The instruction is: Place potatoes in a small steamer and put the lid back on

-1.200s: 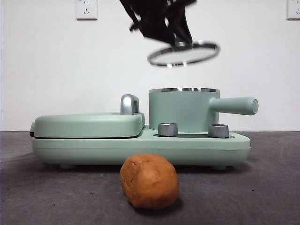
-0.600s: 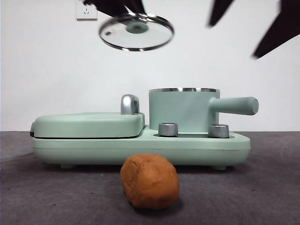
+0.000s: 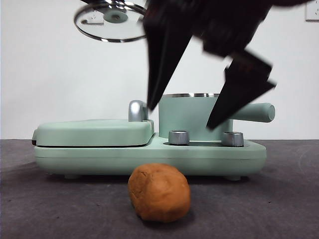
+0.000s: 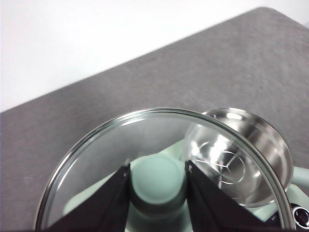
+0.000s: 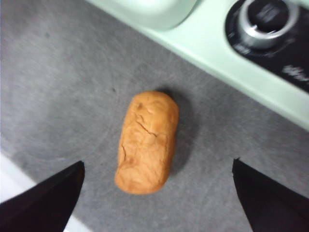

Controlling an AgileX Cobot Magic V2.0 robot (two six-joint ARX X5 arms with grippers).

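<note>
Moved since before: we see the lid (image 3: 110,20) carried further toward the upper corner of the front view, and the right claw (image 3: 192,112) has come down large and dark in front of the small steamer (image 3: 192,117).
Left claw (image 4: 158,181): we see its two black jaws pinching the lid's mint-green knob, holding the lid in the air well above the appliance.
Right claw, state: jaws spread wide, hanging above the potato (image 5: 147,141) without touching it.
Potato: orange-brown, matte, cracked skin; egg-shaped from the front, more oblong from above; it lies on the grey surface (image 3: 279,199) just in front of the appliance base (image 3: 149,158).
Small steamer, material: mint-green wall, steel rim, shiny steel inside with faint pressed lines; uncovered, with a straight side handle.
Lid, material: clear glass disc with a bright steel rim.
Writing: pale marks beside the dial (image 5: 264,19) are too blurred for us to read.
Hidden: the right claw covers part of the steamer wall; the lid's upper edge is cut off in the front view.
</note>
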